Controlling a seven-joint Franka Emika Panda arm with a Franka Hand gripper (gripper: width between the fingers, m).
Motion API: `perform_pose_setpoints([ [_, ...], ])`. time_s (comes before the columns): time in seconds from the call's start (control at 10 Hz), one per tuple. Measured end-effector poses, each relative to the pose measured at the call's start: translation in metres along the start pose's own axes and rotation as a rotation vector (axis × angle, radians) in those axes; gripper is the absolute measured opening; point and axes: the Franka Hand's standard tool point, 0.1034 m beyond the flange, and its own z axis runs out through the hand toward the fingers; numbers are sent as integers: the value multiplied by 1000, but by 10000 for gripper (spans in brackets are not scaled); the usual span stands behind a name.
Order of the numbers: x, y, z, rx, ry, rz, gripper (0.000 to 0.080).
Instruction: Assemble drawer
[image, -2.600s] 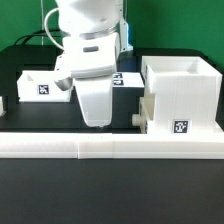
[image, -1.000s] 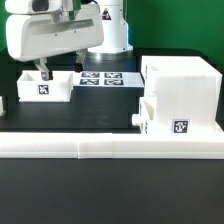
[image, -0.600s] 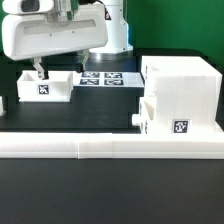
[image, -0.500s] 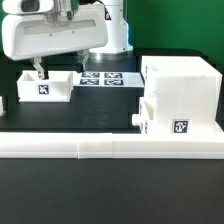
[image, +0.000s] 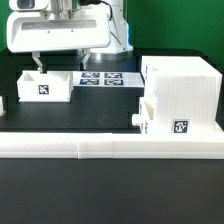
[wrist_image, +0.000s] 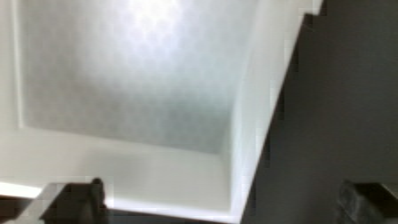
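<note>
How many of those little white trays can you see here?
2. The left tray sits at the exterior view's left, below the fingers; the knobbed tray sits against the big housing on that view's right. Another could be hidden from view.

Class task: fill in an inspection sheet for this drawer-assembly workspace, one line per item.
Surface: black table, with a white border wall along its front.
Job's things: housing, with a knobbed tray protruding on the exterior view's left; loose tray further left.
Clutter: marker board lying flat.
Grippers: gripper over the loose tray, jaws open, one tray wall between them.
Cables: a dark one at the top of the arm.
Surroundings: green backdrop only.
</note>
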Motion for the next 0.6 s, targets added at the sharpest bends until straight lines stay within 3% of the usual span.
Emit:
perform_pose_setpoints([
  [0.2, -17, -8, 12, -15, 16, 8, 649],
  [0.6, -28, -15, 41, -14, 19, 7, 649],
])
